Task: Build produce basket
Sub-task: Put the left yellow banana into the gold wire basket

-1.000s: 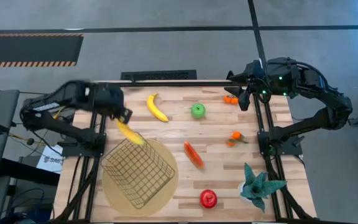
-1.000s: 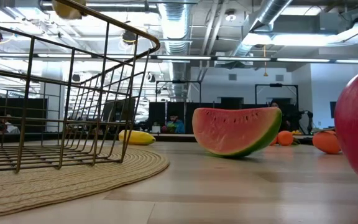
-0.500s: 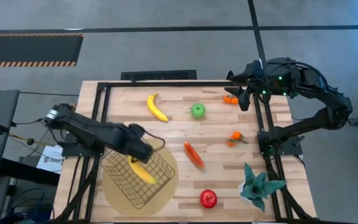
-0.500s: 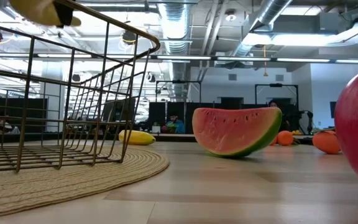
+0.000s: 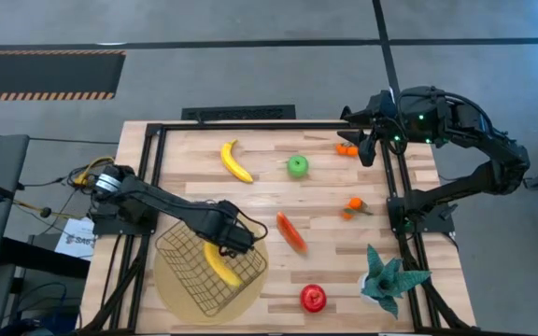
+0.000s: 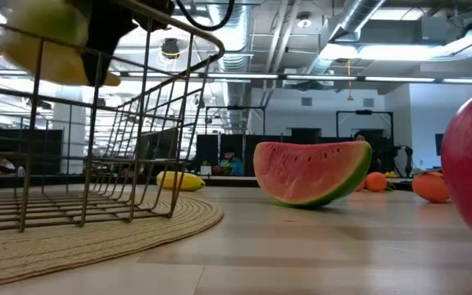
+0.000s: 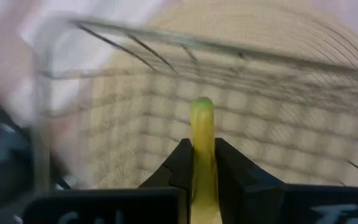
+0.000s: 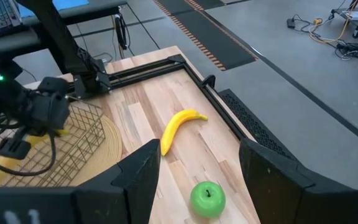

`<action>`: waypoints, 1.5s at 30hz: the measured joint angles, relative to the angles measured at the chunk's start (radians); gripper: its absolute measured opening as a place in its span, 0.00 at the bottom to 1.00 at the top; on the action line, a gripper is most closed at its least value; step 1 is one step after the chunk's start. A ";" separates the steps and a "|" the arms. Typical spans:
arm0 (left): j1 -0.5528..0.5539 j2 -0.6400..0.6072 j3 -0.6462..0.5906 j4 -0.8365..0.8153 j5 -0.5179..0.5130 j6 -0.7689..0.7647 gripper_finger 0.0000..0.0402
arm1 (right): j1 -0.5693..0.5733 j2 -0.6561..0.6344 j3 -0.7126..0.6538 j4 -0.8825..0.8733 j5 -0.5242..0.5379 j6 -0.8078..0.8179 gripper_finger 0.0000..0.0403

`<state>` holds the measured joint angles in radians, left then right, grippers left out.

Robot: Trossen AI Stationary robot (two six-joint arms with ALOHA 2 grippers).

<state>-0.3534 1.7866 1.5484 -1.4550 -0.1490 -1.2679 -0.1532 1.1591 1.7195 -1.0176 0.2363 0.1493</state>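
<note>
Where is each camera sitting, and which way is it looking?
High view: above the table, looking straight down; both arms show, the left gripper over the wire basket.
Low view: at tabletop height, looking across past the watermelon slice.
Left wrist view: on the left arm, facing into the basket; its jaws pinch a banana.
Right wrist view: on the right arm, facing the green apple; its open jaws show.
Shared: high and right wrist views both show the second banana.
</note>
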 joint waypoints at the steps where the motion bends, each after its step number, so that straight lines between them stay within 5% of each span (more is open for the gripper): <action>1: 0.003 0.000 0.000 -0.001 -0.008 0.008 0.03 | 0.000 0.000 0.000 0.000 0.000 0.000 0.59; 14: 0.027 0.000 -0.002 -0.038 0.023 -0.090 0.03 | 0.000 0.000 0.000 -0.003 -0.001 0.016 0.59; 35: 0.021 0.001 -0.215 0.184 0.097 -0.219 0.03 | 0.000 0.000 0.000 -0.030 -0.004 -0.027 0.59; 45: 0.025 -0.001 -0.215 0.187 0.080 -0.174 0.34 | 0.037 0.000 0.000 -0.031 -0.005 -0.046 0.59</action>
<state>-0.3283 1.7858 1.3331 -1.2682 -0.0692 -1.4423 -0.1157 1.1591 1.7195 -1.0481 0.2314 0.1034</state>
